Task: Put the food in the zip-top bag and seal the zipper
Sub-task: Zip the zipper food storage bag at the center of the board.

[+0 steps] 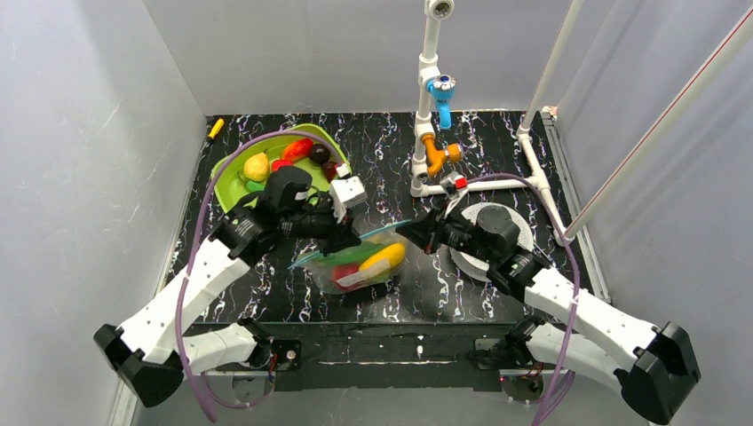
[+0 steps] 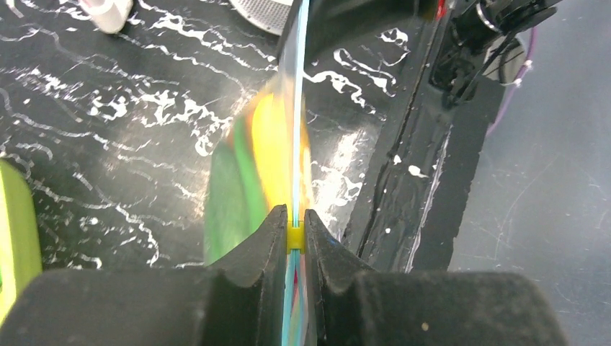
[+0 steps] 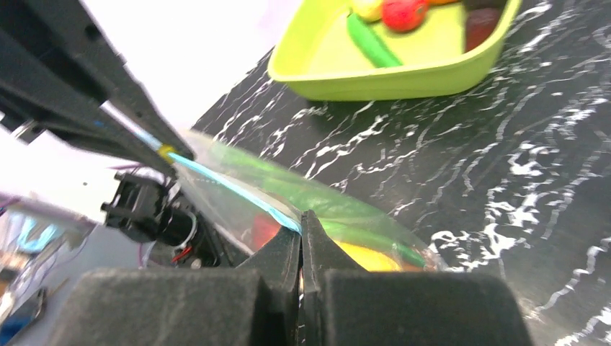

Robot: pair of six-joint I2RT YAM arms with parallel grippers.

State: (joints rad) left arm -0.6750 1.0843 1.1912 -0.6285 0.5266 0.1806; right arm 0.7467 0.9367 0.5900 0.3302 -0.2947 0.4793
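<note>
The clear zip-top bag (image 1: 360, 262) hangs between my two grippers at mid-table, with yellow, green and red food (image 1: 384, 256) inside. Its light blue zipper (image 1: 377, 232) runs taut from one gripper to the other. My left gripper (image 2: 294, 216) is shut on the zipper (image 2: 297, 108), with a small yellow slider (image 2: 295, 238) pinched between the jaws. My right gripper (image 3: 301, 220) is shut on the bag's other top corner, where the zipper (image 3: 230, 187) ends. More food (image 1: 257, 166) lies in the lime-green tray (image 1: 233, 177).
The lime-green tray (image 3: 403, 79) sits at the back left, just behind the left arm. A white pipe frame (image 1: 431, 106) with blue and orange fittings stands at the back centre. A white round disc (image 1: 524, 232) lies under the right arm. A small yellow item (image 1: 215, 128) lies at the far left corner.
</note>
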